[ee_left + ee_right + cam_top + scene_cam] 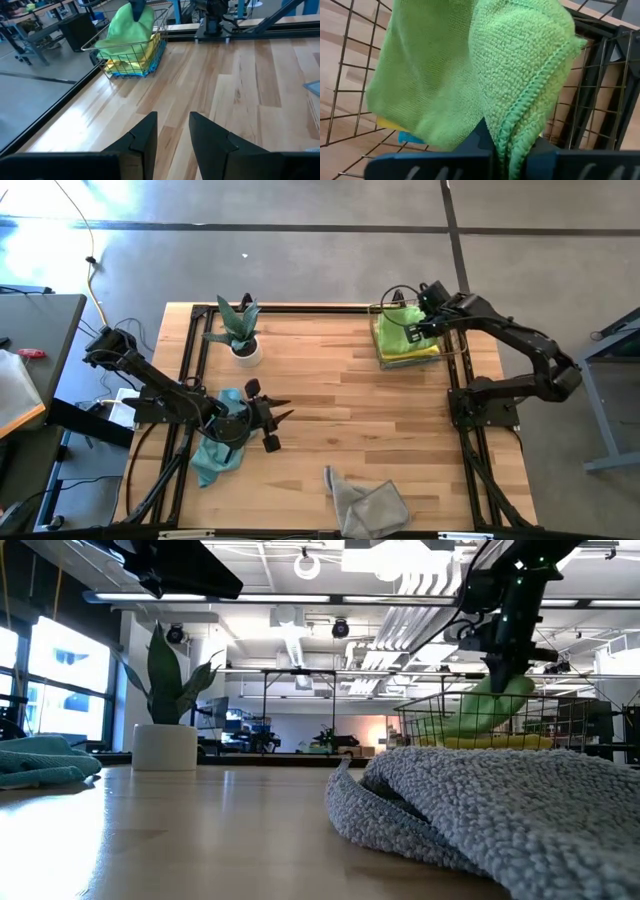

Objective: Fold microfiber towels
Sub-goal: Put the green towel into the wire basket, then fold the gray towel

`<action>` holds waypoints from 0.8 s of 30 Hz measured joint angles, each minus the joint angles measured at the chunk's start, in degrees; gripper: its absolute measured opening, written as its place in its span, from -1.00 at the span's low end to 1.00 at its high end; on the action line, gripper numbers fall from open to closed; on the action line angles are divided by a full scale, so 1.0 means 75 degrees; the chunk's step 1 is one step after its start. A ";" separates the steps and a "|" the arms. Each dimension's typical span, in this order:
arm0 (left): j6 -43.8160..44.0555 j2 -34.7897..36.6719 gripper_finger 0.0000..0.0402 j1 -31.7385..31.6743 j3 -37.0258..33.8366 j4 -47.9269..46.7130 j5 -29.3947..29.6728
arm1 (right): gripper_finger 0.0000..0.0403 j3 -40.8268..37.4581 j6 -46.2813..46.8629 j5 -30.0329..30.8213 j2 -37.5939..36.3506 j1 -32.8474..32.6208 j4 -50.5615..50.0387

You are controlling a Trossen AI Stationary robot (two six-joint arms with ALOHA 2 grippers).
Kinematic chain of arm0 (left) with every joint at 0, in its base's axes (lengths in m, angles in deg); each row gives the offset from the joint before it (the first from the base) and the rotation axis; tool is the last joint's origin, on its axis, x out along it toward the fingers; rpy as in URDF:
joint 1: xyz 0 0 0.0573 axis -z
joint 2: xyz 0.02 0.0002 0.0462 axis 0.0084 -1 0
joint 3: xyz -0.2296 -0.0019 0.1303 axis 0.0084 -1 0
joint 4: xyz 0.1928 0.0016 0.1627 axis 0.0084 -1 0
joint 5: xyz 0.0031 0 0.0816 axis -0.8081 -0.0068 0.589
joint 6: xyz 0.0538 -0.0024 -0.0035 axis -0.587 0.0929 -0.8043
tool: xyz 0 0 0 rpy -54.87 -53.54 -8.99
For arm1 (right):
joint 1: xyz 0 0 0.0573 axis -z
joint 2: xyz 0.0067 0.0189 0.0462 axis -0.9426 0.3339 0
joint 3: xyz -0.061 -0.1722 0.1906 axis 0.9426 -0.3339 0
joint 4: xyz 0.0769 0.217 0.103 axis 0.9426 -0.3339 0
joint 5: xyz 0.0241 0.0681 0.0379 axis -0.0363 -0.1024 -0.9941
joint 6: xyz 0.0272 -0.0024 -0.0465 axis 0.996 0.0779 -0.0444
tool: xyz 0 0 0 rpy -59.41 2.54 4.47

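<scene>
Your right gripper (pixel 510 150) pinches a lime green towel (pixel 485 75) above the wire basket (pixel 385 352). Let it go there, so it stays in the basket. The left gripper (pixel 172 137) waits spread, empty.

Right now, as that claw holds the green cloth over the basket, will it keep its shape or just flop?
Probably flop: the lime green towel already drapes in loose folds from the shut right gripper. It looks light and fuzzy, so it may snag on the wire basket.
</scene>
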 joint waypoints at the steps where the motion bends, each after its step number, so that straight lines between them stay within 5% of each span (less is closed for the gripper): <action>1: -0.0001 0.0000 -0.48 0.0000 0.0000 0.0000 0.0000 | -1.00 0.0000 -0.0014 0.0014 0.0005 0.0000 0.0009; 13: 0.0002 0.0000 -0.48 0.0000 0.0000 0.0000 -0.0003 | -0.95 0.0000 -0.1134 0.0901 0.0005 0.0000 0.0066; 24: 0.0002 0.0000 -0.48 0.0000 0.0000 0.0000 -0.0003 | -0.17 0.0374 -0.1407 0.1109 0.0005 -0.0003 -0.0145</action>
